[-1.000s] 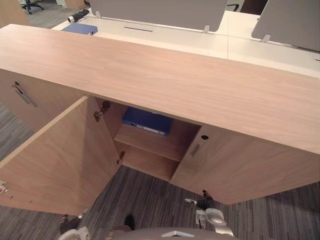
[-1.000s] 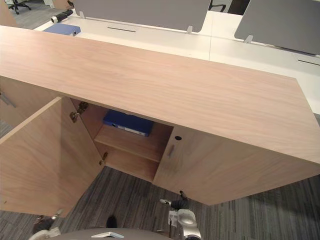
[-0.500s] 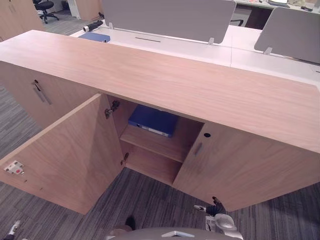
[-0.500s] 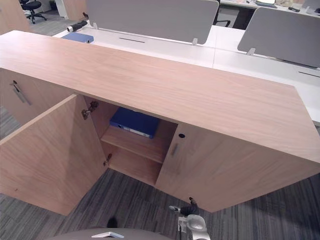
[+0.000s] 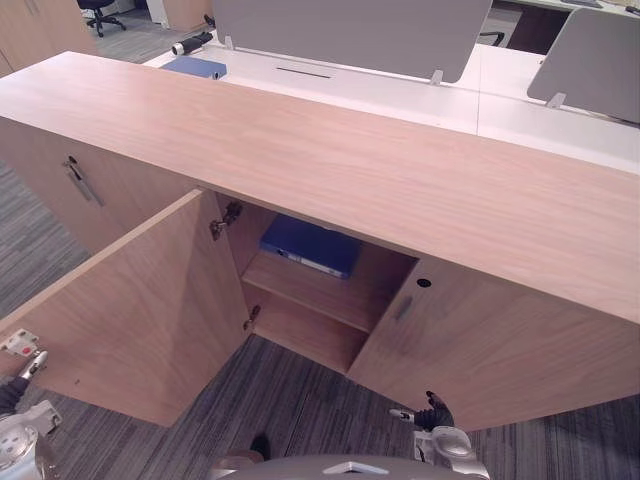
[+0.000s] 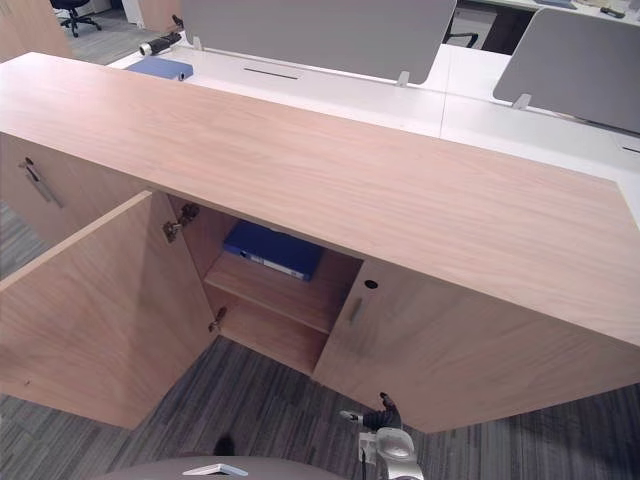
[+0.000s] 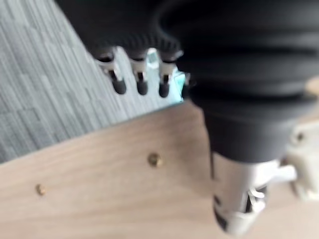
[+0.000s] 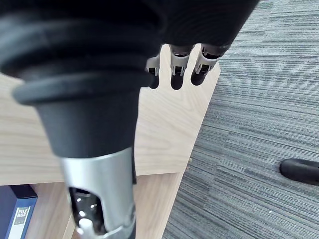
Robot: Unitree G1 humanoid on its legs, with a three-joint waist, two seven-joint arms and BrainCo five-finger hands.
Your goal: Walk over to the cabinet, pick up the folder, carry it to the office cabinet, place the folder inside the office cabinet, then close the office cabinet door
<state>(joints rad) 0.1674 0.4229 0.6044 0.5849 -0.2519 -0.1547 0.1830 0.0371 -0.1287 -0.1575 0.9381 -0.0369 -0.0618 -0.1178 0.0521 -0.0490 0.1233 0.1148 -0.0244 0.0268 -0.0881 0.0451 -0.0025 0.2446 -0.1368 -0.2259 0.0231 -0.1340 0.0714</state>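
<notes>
A long, low cabinet of pale wood grain point(image 5: 330, 160) runs across the room on grey striped carpet point(image 5: 290, 410), its broad flat top bare. One hinged pale-wood door point(image 5: 140, 320) stands swung wide open towards the robot's left, and small brass studs show on its face in the left wrist view. Inside, the flat blue folder point(image 5: 310, 245) lies on the upper wooden shelf point(image 5: 320, 290), set back in the compartment, with a lower space beneath it. Behind the cabinet stand white desks point(image 5: 380, 90) with grey divider screens point(image 5: 350, 30). A second blue folder point(image 5: 195, 67) rests on the far left desk, and a black office chair point(image 6: 72, 10) sits in the far corner. The left hand point(image 7: 141, 84) is raised just beside the open door, fingers relaxed and holding nothing. The right hand point(image 8: 175, 69) hangs low over the carpet in front of the cabinet, likewise loose and empty.
</notes>
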